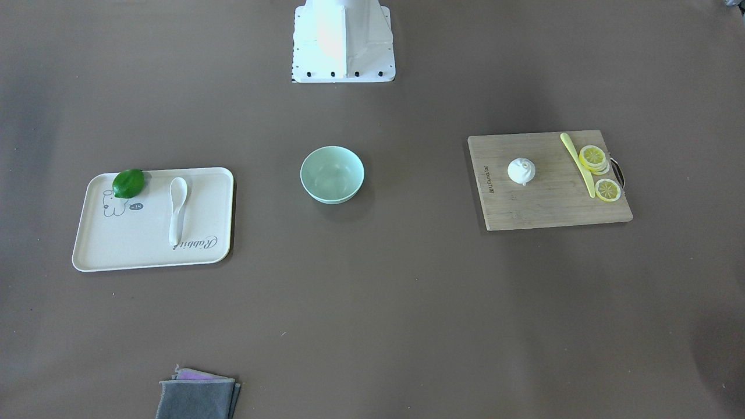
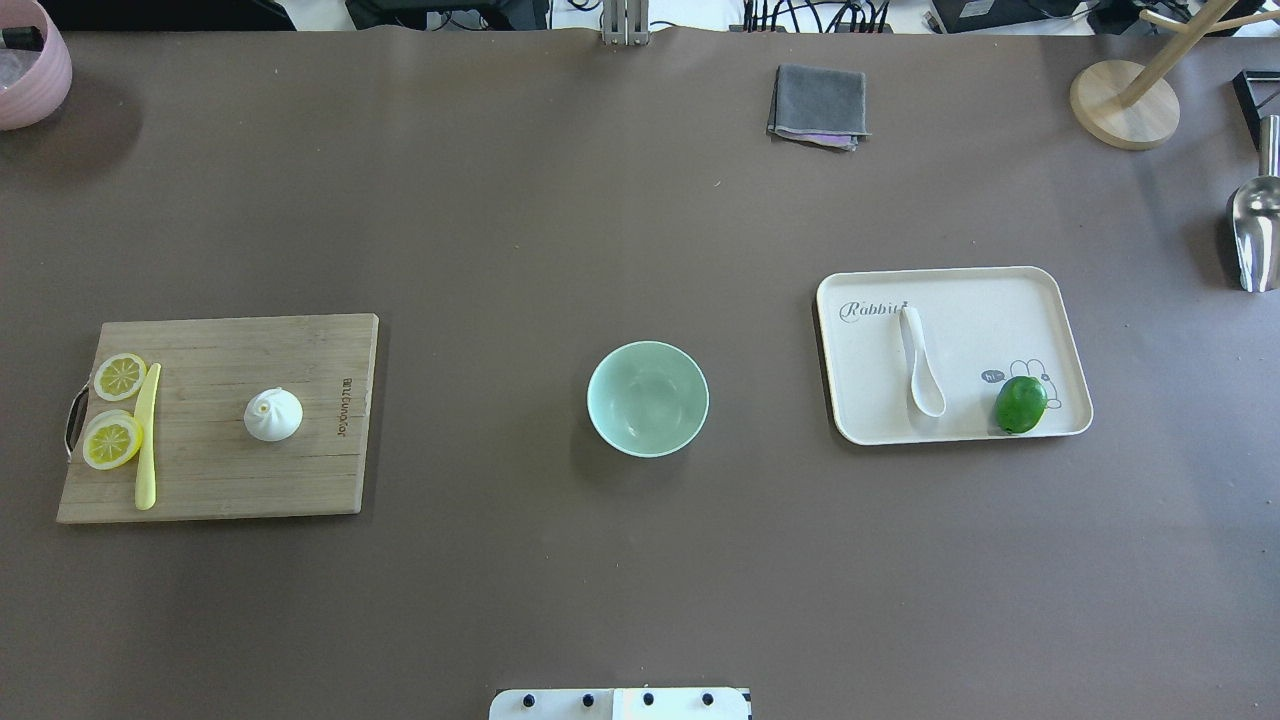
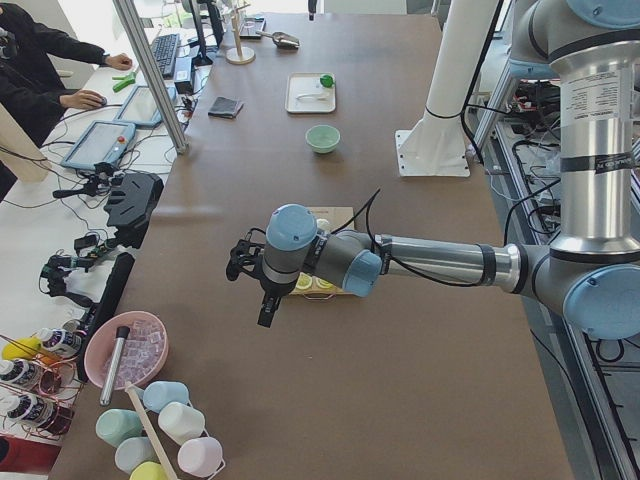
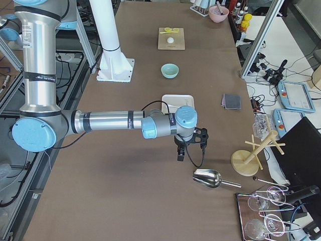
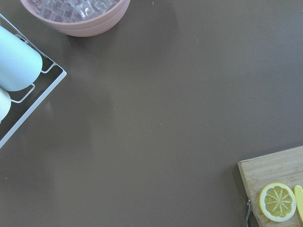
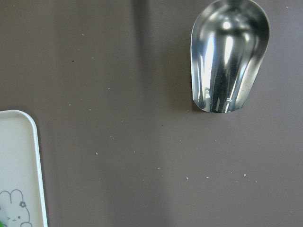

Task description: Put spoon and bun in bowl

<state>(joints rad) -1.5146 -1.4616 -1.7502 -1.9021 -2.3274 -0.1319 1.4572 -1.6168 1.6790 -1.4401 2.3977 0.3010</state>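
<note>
The left gripper (image 3: 264,302) hangs above the table near the board (image 2: 220,470), and the right gripper (image 4: 181,153) beyond the tray (image 2: 1000,300). Both show only from the side, so I cannot tell whether their jaws are apart or together.

The bowl (image 2: 648,400) sits empty between board and tray, well apart from both.

The spoon (image 2: 920,365) lies flat on the tray, scoop toward the robot. It looks glossy, rigid, probably slippery and breakable, so it is best pinched across the narrow handle.

The bun (image 2: 273,415) stands on the board, pleats up. It is likely light and soft, so 2 fingers should close gently on its round sides.
</note>
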